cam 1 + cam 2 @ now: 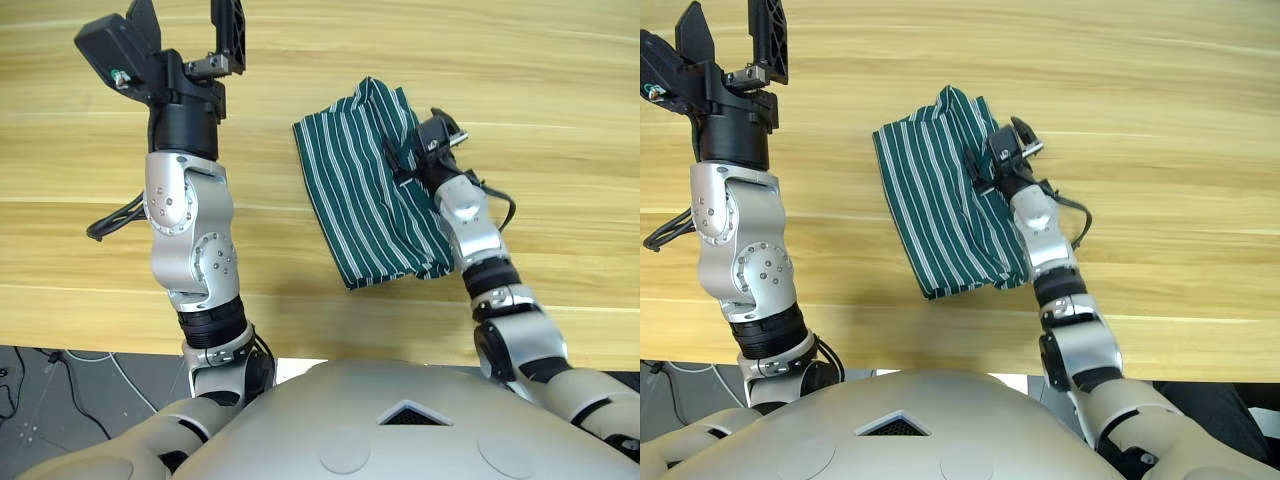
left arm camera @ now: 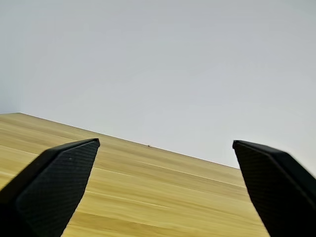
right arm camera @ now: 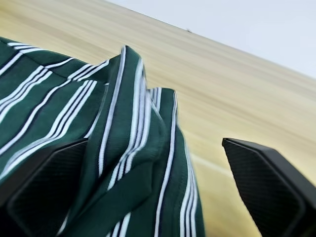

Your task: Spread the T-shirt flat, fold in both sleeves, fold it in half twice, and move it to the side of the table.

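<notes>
Near the table's (image 1: 560, 100) front edge, right of its middle, the folded T-shirt (image 1: 360, 200) lies flat. At its right-hand edge sits the right gripper (image 1: 405, 158), jaws wide around a raised fold. Well apart, the left gripper (image 1: 190, 25) hangs over the table's left part, jaws wide.

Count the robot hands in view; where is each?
2. The open left hand is raised over the light wooden table; the open right hand is at the right edge of the folded green white-striped T-shirt.
</notes>
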